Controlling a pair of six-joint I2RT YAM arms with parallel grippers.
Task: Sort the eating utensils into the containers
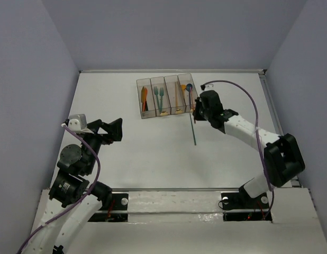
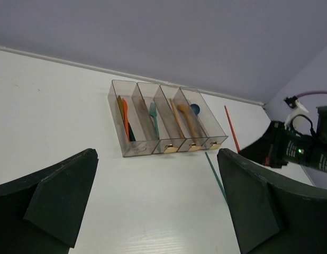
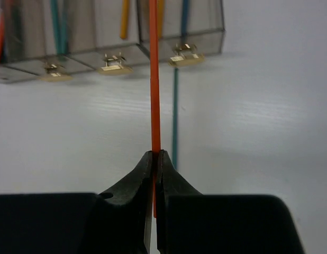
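From the right wrist camera the containers (image 3: 206, 39) were cut off at 12 o'clock, so their contents showed only as coloured handles. The small yellow tags (image 3: 184, 58) bore no writing that could be read. From above, the leftmost bin held orange and dark pieces, the next teal forks (image 1: 159, 95), the third an orange piece, and the rightmost a yellow spoon and a blue spoon (image 1: 189, 87). The right end effector (image 3: 154, 156) was pressed together on a red stick (image 3: 154, 79), at 5 o'clock from the bins. A teal stick (image 1: 194, 129) lay on the desk (image 1: 142, 153) at 6 o'clock from the rightmost bin. The left end effector (image 2: 158, 201) was spread wide and empty.
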